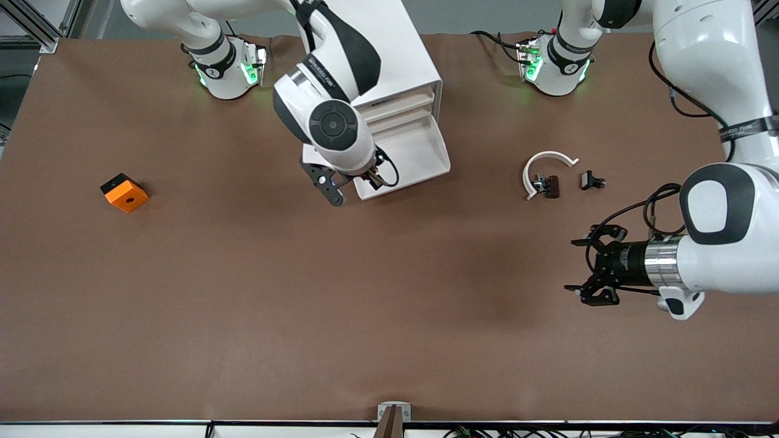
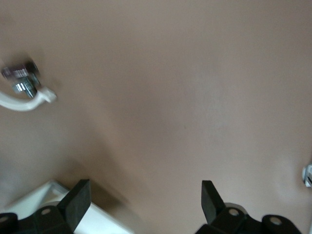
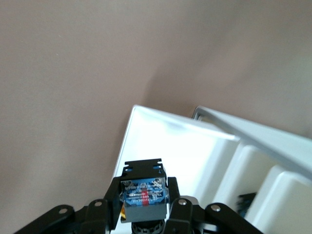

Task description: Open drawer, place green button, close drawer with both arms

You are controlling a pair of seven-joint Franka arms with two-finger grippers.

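Pictured over the open drawer (image 1: 406, 159) of the white cabinet (image 1: 401, 55): right tool (image 3: 144, 214) clamped on the button (image 3: 144, 192), held above the drawer's front corner. Small, rigid and probably light, with smooth sides likely to slip; best pinched across the flat faces of the dark body, as here. Left tool (image 1: 589, 264) moving with jaws spread wide over bare desk (image 1: 304, 316), near a white curved clip (image 1: 544, 165) and small black parts (image 1: 591, 180). Orange block (image 1: 124, 193) lying toward the right arm's end.
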